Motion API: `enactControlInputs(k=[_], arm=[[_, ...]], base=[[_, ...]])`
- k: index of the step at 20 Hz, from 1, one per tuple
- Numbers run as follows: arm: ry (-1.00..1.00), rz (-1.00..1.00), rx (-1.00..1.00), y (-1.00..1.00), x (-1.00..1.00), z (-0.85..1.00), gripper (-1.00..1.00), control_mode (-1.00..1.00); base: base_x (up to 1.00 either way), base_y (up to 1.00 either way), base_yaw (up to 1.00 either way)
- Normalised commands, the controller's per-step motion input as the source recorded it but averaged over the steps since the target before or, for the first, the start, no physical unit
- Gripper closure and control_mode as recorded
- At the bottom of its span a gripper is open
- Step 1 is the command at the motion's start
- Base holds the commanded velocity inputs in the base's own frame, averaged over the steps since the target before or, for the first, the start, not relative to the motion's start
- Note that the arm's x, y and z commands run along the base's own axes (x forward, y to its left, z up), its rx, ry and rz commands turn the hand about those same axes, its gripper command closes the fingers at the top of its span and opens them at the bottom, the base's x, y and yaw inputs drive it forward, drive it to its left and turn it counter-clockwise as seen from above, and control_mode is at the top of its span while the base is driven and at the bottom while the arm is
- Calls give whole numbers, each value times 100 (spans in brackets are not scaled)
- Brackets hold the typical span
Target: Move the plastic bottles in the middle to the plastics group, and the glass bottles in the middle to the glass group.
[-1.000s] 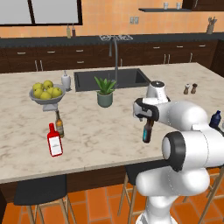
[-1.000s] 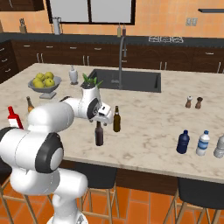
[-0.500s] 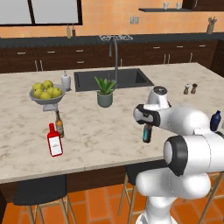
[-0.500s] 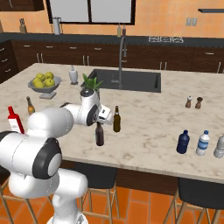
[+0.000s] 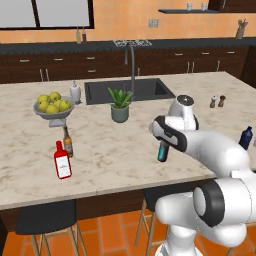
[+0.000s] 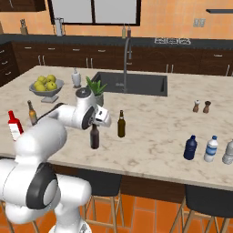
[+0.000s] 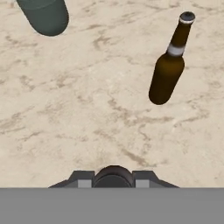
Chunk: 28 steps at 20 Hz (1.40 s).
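My gripper [image 5: 163,141] [image 6: 94,127] [image 7: 113,177] is shut on the neck of the slim near-black glass bottle [image 5: 162,153] [image 6: 94,139], which hangs upright over the middle of the island's counter. The amber-brown glass bottle [image 6: 121,124] [image 7: 168,70] stands just to its right. The glass group, a flat red bottle [image 5: 62,160] [image 6: 14,126] and a small brown bottle [image 5: 67,141] [image 6: 32,112], stands at the counter's left. The squat dark-blue plastic bottle [image 5: 245,137] [image 6: 190,148] stands at the far right, beside two clear bottles [image 6: 211,149].
A potted plant [image 5: 120,107] [image 6: 95,88] [image 7: 43,15] stands just behind the gripper, in front of the sink [image 5: 127,90]. A fruit bowl [image 5: 52,107] and a white dispenser [image 5: 75,92] are at the back left. Salt and pepper shakers [image 6: 201,106] stand at the right.
The jaws have stayed closed on the near-black bottle's neck. The hand and bottle have shifted slightly to the left. Everything else has stayed put.
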Motion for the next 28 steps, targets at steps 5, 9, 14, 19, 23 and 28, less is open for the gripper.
enactControlInputs(k=[5,9,14,19,23,28], arm=[[0,12,2,65,-20,44,100,-100],[0,14,0,67,-11,40,100,-100],[-3,15,0,71,-20,3,100,-100],[-10,12,0,83,-5,0,100,-100],[-8,7,0,88,6,0,100,-100],[-3,4,0,81,13,0,100,-100]], base=[[0,0,0],[0,0,0],[0,0,0],[0,0,0],[0,0,0],[0,0,0]])
